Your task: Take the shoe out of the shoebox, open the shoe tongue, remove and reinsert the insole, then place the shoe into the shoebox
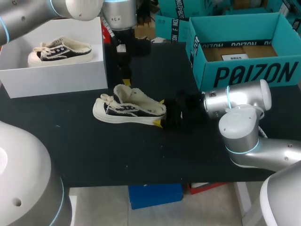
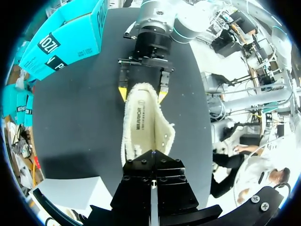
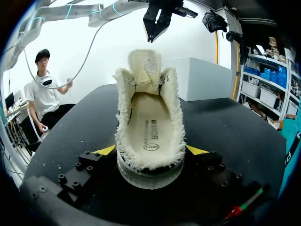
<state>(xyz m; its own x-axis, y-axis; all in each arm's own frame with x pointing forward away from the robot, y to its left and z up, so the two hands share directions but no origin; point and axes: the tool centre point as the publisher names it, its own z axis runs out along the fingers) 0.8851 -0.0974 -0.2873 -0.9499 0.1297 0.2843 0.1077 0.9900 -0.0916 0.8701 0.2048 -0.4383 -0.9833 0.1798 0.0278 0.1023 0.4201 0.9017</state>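
A cream and black shoe (image 1: 127, 108) lies on the black table (image 1: 94, 150), toe toward the white shoebox (image 1: 61, 75). Its tongue (image 3: 146, 66) stands up and the insole (image 3: 150, 132) shows inside. My right gripper (image 1: 160, 113) is shut on the shoe's heel, one yellow tip on each side. The left wrist view shows this same grip from above, with the right gripper (image 2: 142, 94) at the heel of the shoe (image 2: 143, 127). My left gripper (image 1: 125, 77) hangs shut and empty just above the tongue. In the right wrist view, the left gripper (image 3: 156, 30) clears the tongue by a small gap.
A second shoe (image 1: 59, 51) rests in the white shoebox at the back left. An open teal box (image 1: 249, 70) stands at the back right, with another teal box (image 1: 171, 26) behind it. Bare table lies in front of the shoe.
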